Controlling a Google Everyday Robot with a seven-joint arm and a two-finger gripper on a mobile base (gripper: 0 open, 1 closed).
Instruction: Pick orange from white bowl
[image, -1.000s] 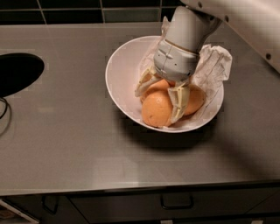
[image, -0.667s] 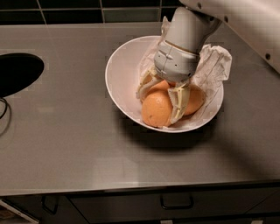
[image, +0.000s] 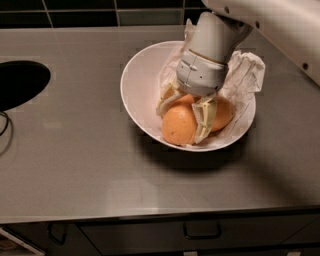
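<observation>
The white bowl (image: 134, 95) stands on the grey counter, right of centre. The orange (image: 176, 129), pale and dull, lies at the bowl's front. My gripper (image: 180, 125) reaches down into the bowl from the upper right. Its fingers (image: 205, 119) straddle the orange, one on each side, but have not closed on it yet. The orange rests in the bowl, not lifted. A brighter orange (image: 224, 113) lies behind the right finger, and another is partly hidden under the gripper body.
Crumpled white paper (image: 244, 72) lines the bowl's back and right side. A dark sink opening (image: 20, 82) is at the counter's left edge. Dark tiles run along the back. A drawer handle (image: 201, 231) is below the counter's front edge.
</observation>
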